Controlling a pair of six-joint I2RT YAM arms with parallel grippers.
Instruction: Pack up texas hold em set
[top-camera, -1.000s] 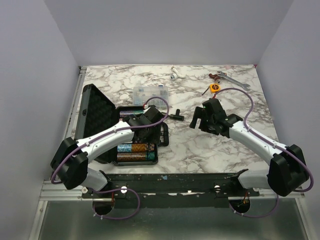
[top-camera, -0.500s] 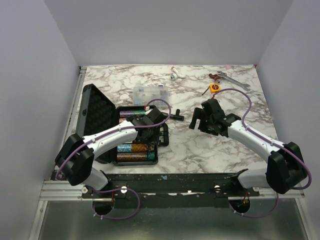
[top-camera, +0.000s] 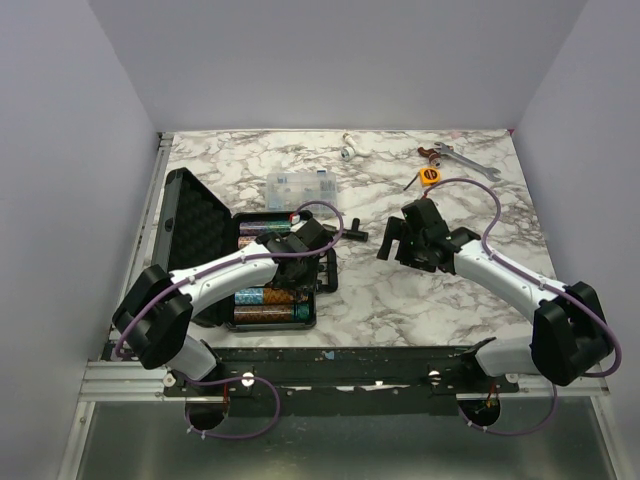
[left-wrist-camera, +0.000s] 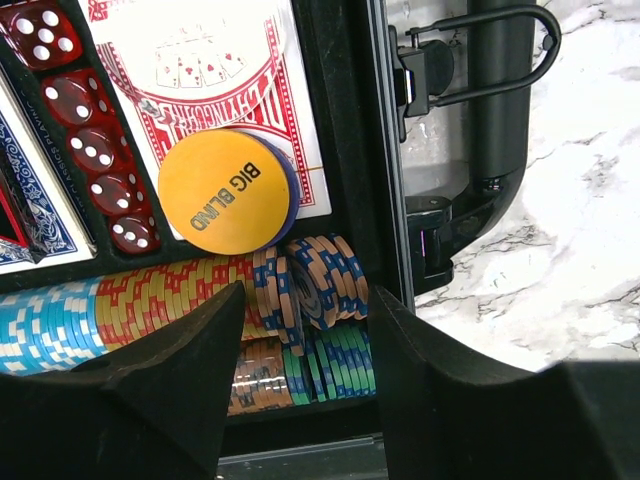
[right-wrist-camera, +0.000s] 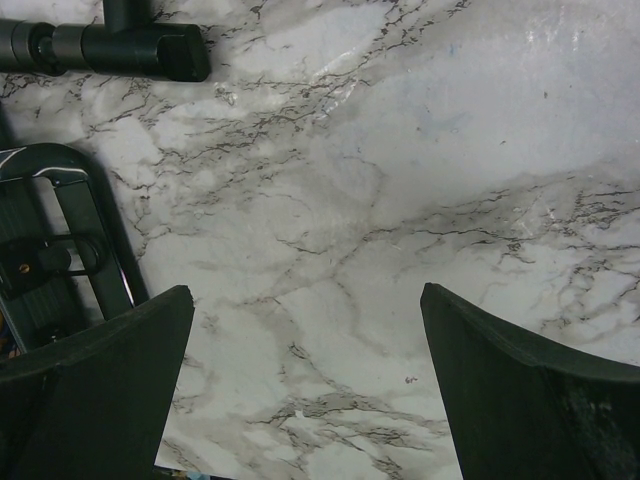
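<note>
The black hard case (top-camera: 195, 230) lies open at the left, lid flat to the left. In the left wrist view its tray holds rows of multicoloured poker chips (left-wrist-camera: 150, 300), a red card deck (left-wrist-camera: 200, 60), a blue deck (left-wrist-camera: 25, 200) and red dice (left-wrist-camera: 90, 150). A yellow "BIG BLIND" button (left-wrist-camera: 228, 192) lies on the red deck with a blue edge under it. The case handle (left-wrist-camera: 500, 100) is at the right. My left gripper (left-wrist-camera: 305, 330) is half open and closing around the chips at the tray's right end. My right gripper (right-wrist-camera: 305, 340) is open and empty over bare marble.
A black T-shaped tool (top-camera: 352, 232) lies between the grippers and also shows in the right wrist view (right-wrist-camera: 110, 45). A clear compartment box (top-camera: 300, 186) sits behind the case. A yellow tape measure (top-camera: 430, 176), a wrench (top-camera: 460, 157) and a metal fitting (top-camera: 347, 150) lie at the back.
My left arm has shifted a little to the right and lower over the case tray. My right gripper has edged slightly left.
</note>
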